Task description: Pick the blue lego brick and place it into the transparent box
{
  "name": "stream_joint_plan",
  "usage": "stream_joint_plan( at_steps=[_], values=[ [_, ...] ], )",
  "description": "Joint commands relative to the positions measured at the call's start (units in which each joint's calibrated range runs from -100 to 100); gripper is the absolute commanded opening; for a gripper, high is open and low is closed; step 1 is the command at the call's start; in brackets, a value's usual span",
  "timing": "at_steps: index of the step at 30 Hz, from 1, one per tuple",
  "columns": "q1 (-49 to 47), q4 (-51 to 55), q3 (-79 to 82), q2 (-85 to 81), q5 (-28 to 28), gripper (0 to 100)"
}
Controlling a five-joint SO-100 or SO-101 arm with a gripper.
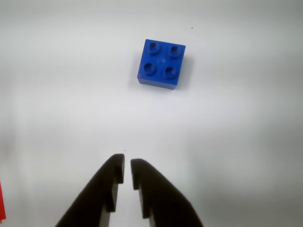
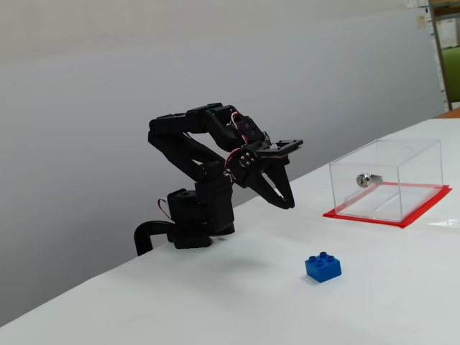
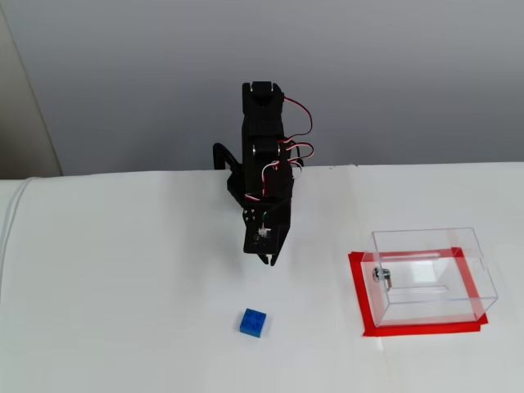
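The blue lego brick (image 1: 161, 64) lies studs up on the white table, ahead of my gripper (image 1: 127, 166) in the wrist view. In both fixed views the brick (image 2: 323, 267) (image 3: 253, 322) sits in front of the arm. My gripper (image 2: 287, 201) (image 3: 266, 258) hangs above the table, short of the brick, its black jaws nearly closed on nothing. The transparent box (image 2: 387, 178) (image 3: 430, 275) with a silver lock (image 2: 366, 180) stands on a red base (image 3: 417, 330), to the right of the arm and brick.
The black arm base (image 2: 190, 223) stands near the table's back edge by a grey wall. A red sliver (image 1: 2, 208) shows at the wrist view's lower left edge.
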Motion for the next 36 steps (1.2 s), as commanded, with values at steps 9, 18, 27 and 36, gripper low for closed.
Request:
stream_joint_plan(
  at_steps=[9, 18, 27, 36],
  values=[
    [0.7, -1.2, -21.4, 21.8, -1.1, 2],
    [9.4, 0.0, -26.6, 25.3, 0.3, 2],
    [16.9, 2.4, -26.5, 26.4, 0.6, 2],
    [10.0, -0.2, -26.1, 28.9, 0.2, 2]
  ],
)
